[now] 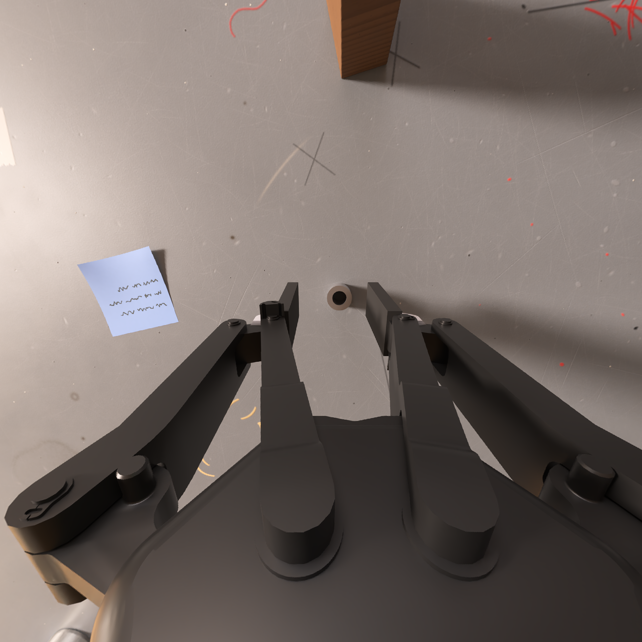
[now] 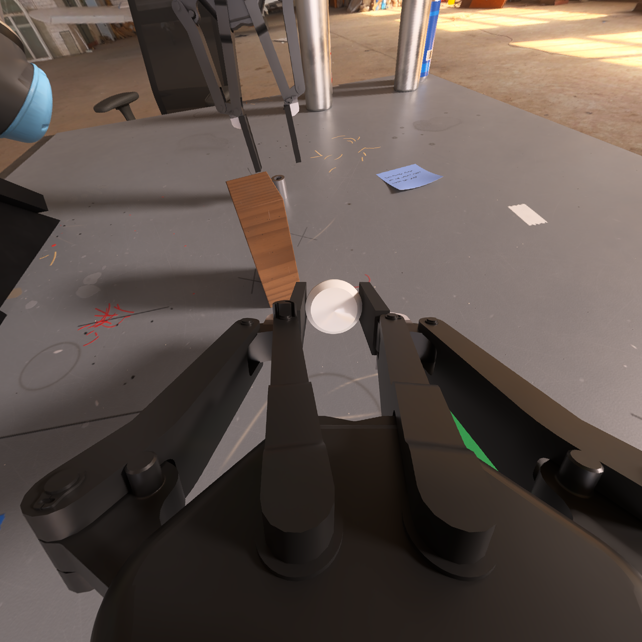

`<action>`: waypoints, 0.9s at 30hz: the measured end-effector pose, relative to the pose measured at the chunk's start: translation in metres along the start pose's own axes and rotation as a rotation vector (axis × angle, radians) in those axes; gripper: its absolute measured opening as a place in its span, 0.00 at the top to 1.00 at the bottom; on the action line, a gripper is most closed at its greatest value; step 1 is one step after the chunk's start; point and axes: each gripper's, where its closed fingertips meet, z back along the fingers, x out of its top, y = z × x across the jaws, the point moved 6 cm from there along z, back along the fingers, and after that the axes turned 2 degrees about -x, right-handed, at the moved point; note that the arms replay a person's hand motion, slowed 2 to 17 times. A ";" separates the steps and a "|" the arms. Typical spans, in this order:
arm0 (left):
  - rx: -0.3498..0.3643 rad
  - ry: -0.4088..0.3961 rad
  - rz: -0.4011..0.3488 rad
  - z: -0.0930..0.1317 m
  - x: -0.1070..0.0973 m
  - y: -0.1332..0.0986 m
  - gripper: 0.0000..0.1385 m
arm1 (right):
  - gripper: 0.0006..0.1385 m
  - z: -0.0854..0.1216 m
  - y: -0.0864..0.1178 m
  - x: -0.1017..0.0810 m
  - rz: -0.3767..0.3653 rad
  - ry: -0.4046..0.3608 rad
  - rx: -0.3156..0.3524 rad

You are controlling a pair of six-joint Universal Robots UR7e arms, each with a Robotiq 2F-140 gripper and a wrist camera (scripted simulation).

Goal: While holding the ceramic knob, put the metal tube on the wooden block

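The metal tube (image 1: 339,297) stands upright on the grey table (image 1: 451,194), seen end-on. My left gripper (image 1: 333,298) is open and hangs right above the tube, one finger on each side, not touching it. The right wrist view shows the left gripper (image 2: 277,163) a little above the tube (image 2: 279,184), which stands just behind the wooden block (image 2: 269,236). The block (image 1: 364,38) is tall and upright. My right gripper (image 2: 333,290) is shut on the white ceramic knob (image 2: 333,307), close to the block's near right side.
A blue sticky note (image 1: 128,291) lies left of the left gripper; it also shows in the right wrist view (image 2: 408,177). A white tape strip (image 2: 526,214) lies on the table. Two metal posts (image 2: 314,55) stand at the far edge. Black objects (image 2: 21,236) sit at the left edge.
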 end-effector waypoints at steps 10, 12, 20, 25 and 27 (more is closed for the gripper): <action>-0.011 0.032 -0.050 -0.003 0.003 -0.002 0.65 | 0.71 0.000 0.000 0.000 0.000 -0.001 0.001; -0.015 0.038 -0.057 -0.004 0.003 -0.003 0.65 | 0.71 0.000 0.000 0.000 0.000 0.000 0.001; -0.027 0.067 -0.076 -0.009 0.003 -0.004 0.67 | 0.71 0.000 0.000 -0.001 0.000 0.003 0.002; -0.024 0.082 -0.084 -0.011 0.002 -0.004 0.68 | 0.71 -0.001 0.000 -0.001 0.001 0.006 0.004; -0.022 0.087 -0.086 -0.012 0.002 -0.003 0.68 | 0.71 -0.001 0.000 -0.001 0.001 0.007 0.005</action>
